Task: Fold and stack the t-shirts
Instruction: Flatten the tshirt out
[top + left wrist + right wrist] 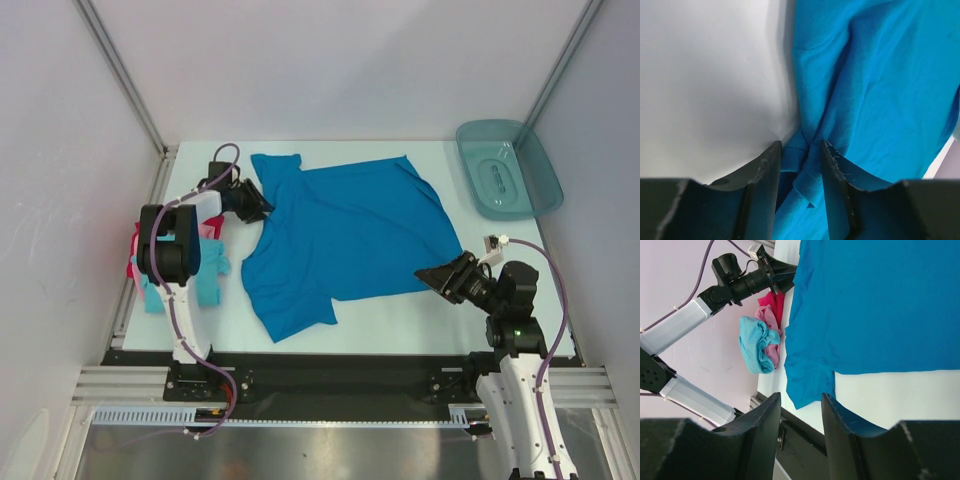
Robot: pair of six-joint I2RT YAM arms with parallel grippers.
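A medium blue t-shirt lies spread flat on the white table, collar toward the far left. My left gripper sits at its left edge by the collar, jaws apart around a bunched fold of blue cloth without clamping it. My right gripper hovers open by the shirt's near right hem, with nothing between its fingers. The other t-shirts lie crumpled in a pile at the table's left edge: light turquoise, pink and red.
A teal translucent tray stands at the far right corner of the table. Metal frame posts and white walls close in the left, right and far sides. A black rail runs along the near edge.
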